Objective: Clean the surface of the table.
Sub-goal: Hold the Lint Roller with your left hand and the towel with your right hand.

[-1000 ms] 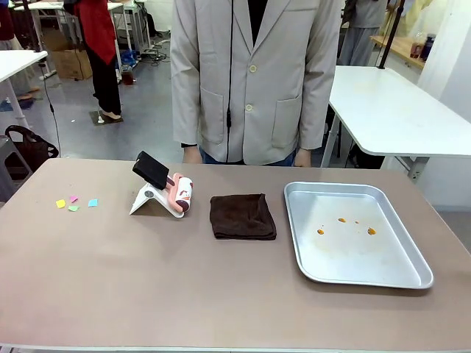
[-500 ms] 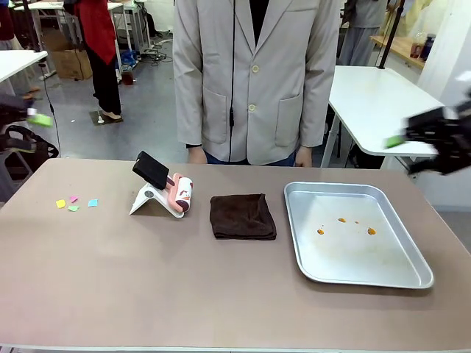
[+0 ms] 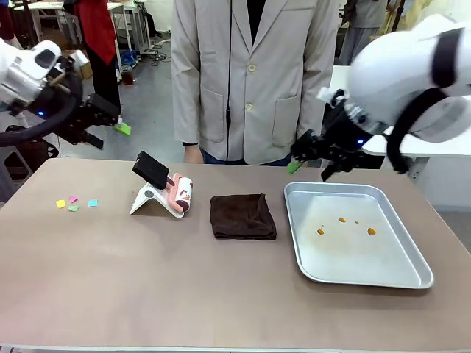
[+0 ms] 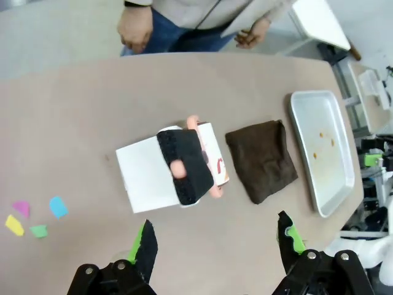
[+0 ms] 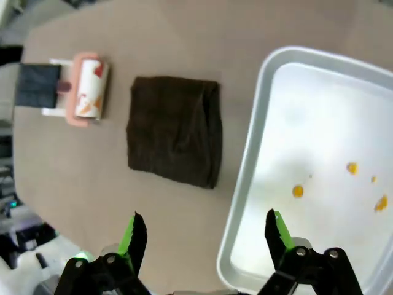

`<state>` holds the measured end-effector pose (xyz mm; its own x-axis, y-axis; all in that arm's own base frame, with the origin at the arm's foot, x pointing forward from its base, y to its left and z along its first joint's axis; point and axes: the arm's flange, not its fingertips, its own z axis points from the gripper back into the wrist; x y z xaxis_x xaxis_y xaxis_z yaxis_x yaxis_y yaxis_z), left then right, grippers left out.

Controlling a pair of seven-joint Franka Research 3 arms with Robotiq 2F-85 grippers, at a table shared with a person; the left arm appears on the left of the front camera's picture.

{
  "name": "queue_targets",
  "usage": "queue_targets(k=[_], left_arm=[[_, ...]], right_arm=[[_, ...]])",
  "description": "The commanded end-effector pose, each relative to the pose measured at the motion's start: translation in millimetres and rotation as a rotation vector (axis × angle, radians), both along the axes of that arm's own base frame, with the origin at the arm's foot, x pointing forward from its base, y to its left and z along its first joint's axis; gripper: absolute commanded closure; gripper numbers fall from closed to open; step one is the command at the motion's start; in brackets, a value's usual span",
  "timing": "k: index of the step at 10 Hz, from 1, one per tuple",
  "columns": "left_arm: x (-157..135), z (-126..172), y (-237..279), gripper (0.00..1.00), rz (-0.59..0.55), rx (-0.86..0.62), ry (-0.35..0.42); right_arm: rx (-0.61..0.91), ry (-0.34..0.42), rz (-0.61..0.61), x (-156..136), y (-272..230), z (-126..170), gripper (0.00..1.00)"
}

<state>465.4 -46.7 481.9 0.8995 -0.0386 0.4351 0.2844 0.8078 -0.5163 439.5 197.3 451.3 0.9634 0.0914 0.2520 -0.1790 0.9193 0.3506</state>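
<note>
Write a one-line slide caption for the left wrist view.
Open left gripper above matte brown-taupe table bearing pink lint roller, dark brown folded cloth, silver metal tray.

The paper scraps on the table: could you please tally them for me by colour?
Yellow scrap: 1
Pink scrap: 1
Blue scrap: 1
Green scrap: 1
Total on the table: 4

Left claw [image 4: 215, 224] and right claw [image 5: 204, 218] are black, apparently green-padded.

Bright even light, soft shadows on the table [image 3: 147, 294], right wrist view blurred, wide-angle edges bent
</note>
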Motion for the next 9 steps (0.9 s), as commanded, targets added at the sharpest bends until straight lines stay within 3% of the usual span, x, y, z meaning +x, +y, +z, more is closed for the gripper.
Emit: queue_targets(k=[1, 6, 8, 9], left_arm=[[15.0, -9.8, -3.8, 0.0, -0.035, 0.045, 0.023], [33.5, -44.2, -35.5, 0.0, -0.076, 0.101, 0.085], [40.2, -54.2, -37.3, 0.0, -0.068, 0.106, 0.105], [41.0, -55.4, -34.5, 0.0, -0.047, 0.127, 0.097]], right_arm=[[-0.034, -0.008, 0.059, 28.9, 29.7, -14.5, 0.0], [-0.065, 0.054, 0.137, 25.4, 81.7, -75.1, 0.0], [-0.083, 0.044, 0.109, 19.0, 85.1, -83.4, 0.0], [-0.071, 0.064, 0.163, 21.9, 82.6, -81.9, 0.0]])
